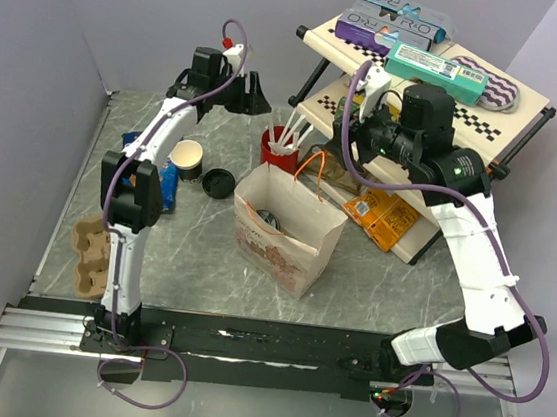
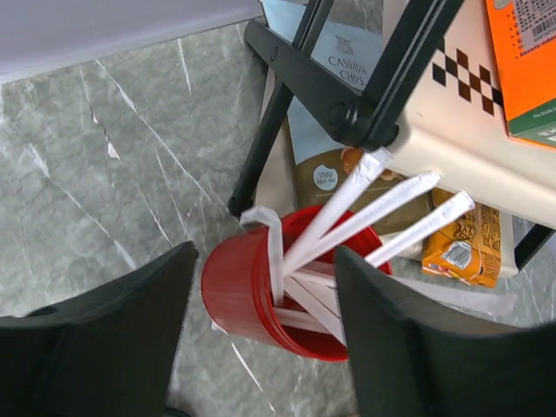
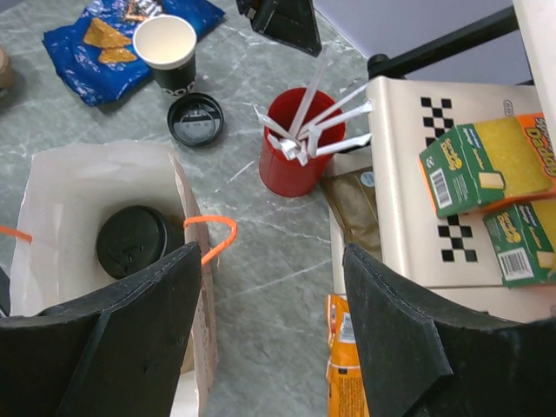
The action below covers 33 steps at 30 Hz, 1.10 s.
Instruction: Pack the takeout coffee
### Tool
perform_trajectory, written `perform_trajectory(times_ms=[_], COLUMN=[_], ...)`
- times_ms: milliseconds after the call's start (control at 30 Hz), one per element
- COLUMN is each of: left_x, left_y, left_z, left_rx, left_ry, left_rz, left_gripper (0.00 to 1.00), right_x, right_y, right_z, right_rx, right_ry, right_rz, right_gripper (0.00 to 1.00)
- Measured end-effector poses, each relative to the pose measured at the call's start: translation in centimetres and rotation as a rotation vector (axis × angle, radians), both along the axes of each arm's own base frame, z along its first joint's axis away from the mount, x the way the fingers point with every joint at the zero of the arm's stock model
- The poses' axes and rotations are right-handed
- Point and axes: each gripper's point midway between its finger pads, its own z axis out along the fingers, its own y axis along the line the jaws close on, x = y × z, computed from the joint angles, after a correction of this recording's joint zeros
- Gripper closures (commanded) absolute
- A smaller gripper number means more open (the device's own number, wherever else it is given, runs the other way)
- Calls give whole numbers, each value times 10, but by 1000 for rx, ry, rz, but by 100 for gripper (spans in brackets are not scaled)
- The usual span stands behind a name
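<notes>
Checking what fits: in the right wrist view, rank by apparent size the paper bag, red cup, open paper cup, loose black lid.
paper bag
red cup
open paper cup
loose black lid

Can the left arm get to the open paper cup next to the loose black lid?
Probably yes. The paper cup stands uncovered beside that arm, nothing above it; the left hand, open, is over the red straw cup.

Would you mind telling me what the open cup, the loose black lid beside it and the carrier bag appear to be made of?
Open cup: likely paper, matte cream inside, rolled rim, dark outside.
Loose lid: probably moulded plastic, black, slight sheen, raised rings.
Carrier bag: paper, matte white inside, creased walls; what its orange handles are made of is unclear.
</notes>
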Motion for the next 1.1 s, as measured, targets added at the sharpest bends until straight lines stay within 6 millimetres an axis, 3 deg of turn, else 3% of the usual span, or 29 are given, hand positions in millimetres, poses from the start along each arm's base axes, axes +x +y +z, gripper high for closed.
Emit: perform_trajectory(times_ms=[133,467,533,667,733,767,967,1100], left_x=[9,10,8,4,2,2,-1,-4], left_y=[-5,-19,-23,-31,-35,-36,-38,-37], left_z=[-7,-36,-35,-24,-18,-16,-14,-1], left_rx=[-16,-46,-61,-96,-108,-111,-110,-103], left_ry=[-7,44,44,15,-4,-10,-28,-57], left_rz=[-12,-69,-94,-149,-173,-180,-208,-214], left_gripper=[40,67,71,87,89,98,99,99], right_x=[-3,-2,-2,-1,0,0,0,0], right_y=[-4,-7,-7,-7,-7,-7,-7,-7], right_z=[0,-3,-4,-8,-12,-14,-17,-17], right_rx=[-10,-25,-26,-31,-38,-40,-43,-47], right_ry=[-3,-1,0,8,15,19,24,20], right_rz=[-9,-20,-20,-21,-21,-21,-21,-23], right_gripper=[28,28,28,28,28,28,28,28])
